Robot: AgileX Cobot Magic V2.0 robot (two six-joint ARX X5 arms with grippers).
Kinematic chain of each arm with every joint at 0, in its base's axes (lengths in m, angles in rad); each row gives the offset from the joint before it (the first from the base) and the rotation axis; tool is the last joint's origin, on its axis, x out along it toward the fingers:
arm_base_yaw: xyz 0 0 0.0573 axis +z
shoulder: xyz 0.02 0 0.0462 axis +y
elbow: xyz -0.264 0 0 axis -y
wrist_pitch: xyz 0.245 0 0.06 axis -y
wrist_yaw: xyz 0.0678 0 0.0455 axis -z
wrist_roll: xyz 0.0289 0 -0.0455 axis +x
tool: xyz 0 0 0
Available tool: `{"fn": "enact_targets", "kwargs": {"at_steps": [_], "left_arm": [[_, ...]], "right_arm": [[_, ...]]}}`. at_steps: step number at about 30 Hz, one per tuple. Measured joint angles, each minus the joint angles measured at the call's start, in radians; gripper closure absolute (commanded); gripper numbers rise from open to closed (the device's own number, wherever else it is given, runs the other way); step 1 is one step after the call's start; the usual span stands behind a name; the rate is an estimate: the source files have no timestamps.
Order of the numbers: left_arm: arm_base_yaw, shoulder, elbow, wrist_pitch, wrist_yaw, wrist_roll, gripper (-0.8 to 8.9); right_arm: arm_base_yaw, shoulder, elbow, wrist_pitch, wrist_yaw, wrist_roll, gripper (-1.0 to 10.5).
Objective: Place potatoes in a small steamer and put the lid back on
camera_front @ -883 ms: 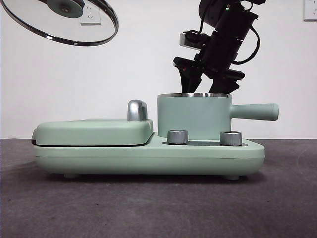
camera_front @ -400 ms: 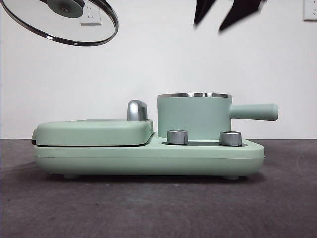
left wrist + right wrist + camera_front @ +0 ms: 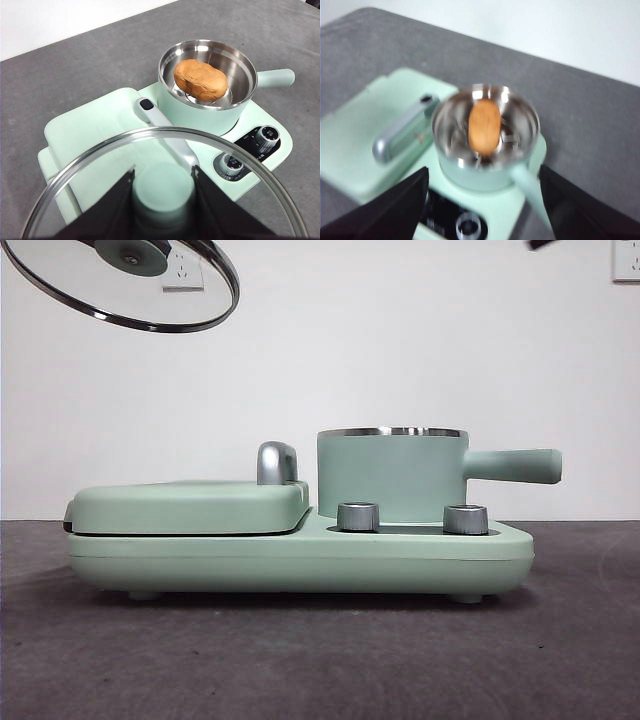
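1. Potato (image 3: 200, 80) lies inside the small steamer (image 3: 392, 476), on its steel insert.
2. Right gripper (image 3: 482, 200), down at the pot rim 1 s ago, has lifted clear; jaws spread wide, empty, w/ potato between them in wrist view. Placing looks done.
3. Lid (image 3: 125, 282) held aloft at 10 o'clock of pot; left gripper (image 3: 162, 200) jaws clamp its knob (image 3: 162, 192).
4. Next, prob.: lid onto steamer.

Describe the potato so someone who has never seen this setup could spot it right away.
Find the mint-green cooking appliance on the grey table, then the small steamer, the round pot with a steel rim and long side handle at one end. The potato lies inside it: an orange-brown oval lump, the only warm-coloured thing among green and steel.
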Motion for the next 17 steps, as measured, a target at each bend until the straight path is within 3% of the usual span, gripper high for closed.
{"fn": "enact_targets", "kwargs": {"at_steps": [8,17], "left_arm": [[0.0,0.002,0.0,0.001,0.008,0.0,7.99],[-0.037,0.013,0.0,0.047,0.046,0.0,7.99]], "right_arm": [[0.038,-0.323,-0.347,-0.068,0.03,0.027,6.0],[0.038,-0.507,-0.422,-0.156,0.032,0.058,6.0]]}}
